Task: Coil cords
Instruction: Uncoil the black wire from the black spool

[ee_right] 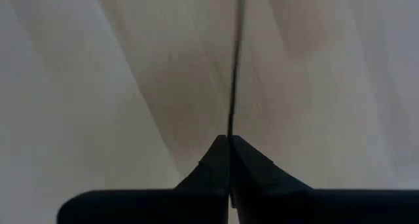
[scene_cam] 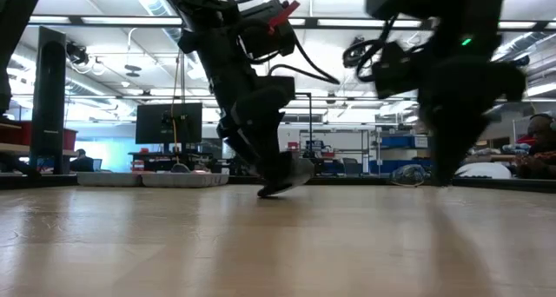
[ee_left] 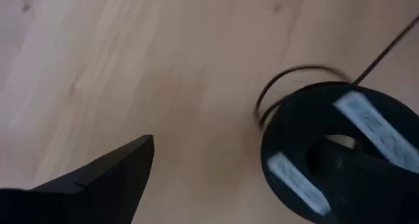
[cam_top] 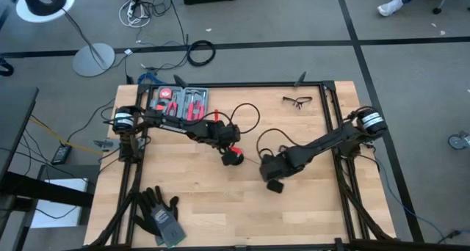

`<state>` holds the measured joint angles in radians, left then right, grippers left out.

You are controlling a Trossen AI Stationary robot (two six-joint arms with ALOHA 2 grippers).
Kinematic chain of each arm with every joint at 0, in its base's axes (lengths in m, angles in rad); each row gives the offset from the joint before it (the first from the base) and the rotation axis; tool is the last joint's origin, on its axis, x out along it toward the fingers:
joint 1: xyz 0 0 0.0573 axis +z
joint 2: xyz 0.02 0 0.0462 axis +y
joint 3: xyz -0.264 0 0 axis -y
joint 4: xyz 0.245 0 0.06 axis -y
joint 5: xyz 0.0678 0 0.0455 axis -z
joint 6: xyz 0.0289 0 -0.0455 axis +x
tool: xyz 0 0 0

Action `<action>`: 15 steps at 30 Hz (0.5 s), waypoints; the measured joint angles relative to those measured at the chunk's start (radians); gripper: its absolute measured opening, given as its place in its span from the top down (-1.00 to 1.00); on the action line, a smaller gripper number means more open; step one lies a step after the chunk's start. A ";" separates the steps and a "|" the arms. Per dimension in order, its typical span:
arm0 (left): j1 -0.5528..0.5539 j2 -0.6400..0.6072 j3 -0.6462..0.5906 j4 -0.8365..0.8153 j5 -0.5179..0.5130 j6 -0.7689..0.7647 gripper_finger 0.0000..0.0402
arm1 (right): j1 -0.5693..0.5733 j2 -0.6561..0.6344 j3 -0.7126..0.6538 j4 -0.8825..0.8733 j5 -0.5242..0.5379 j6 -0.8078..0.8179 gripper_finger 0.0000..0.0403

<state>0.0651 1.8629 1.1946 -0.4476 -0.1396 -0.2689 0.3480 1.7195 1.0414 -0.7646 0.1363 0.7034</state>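
Observation:
The thin black cord [cam_top: 248,113] runs nearly straight from its puck to my right gripper over the wooden table's middle. Its round black puck [ee_left: 308,139], with white labels and a loose turn of cord beside it, sits under my left gripper [cam_top: 232,157], which is open. One left finger is over the puck and the other [ee_left: 111,171] is over bare wood. In the low view the puck [scene_cam: 295,172] lies tilted at that fingertip. My right gripper [ee_right: 229,143] is to the puck's right, points down and is shut on the cord. My left gripper has one finger [ee_left: 366,178] on the puck's labelled top face [ee_left: 294,171], coming from above at a slant. The puck's lower edge is on the table. My right gripper pinches a single strand of the cord [ee_right: 231,122] between its fingertips from above. The strand runs straight away from the tips over the wood.
At the far left of the table are a tool case with red-handled tools [cam_top: 180,100], glasses [cam_top: 297,100] at the far right and dark gloves [cam_top: 161,216] at the near left. A black frame [cam_top: 334,133] borders the table.

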 joint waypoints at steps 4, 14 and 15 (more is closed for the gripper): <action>-0.001 -0.001 0.002 0.016 0.008 -0.003 -0.99 | 0.054 -0.042 -0.002 -0.163 -0.096 0.080 0.99; 0.016 0.006 -0.009 -0.100 -0.050 -0.031 -0.99 | 0.179 -0.063 -0.007 -0.450 -0.135 0.275 0.99; 0.017 0.006 -0.010 -0.090 -0.051 -0.035 -0.99 | 0.186 -0.063 -0.007 -0.430 -0.089 0.281 0.99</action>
<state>0.0822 1.8691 1.1851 -0.5381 -0.1909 -0.3037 0.5345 1.6562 1.0344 -1.1942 0.0469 0.9848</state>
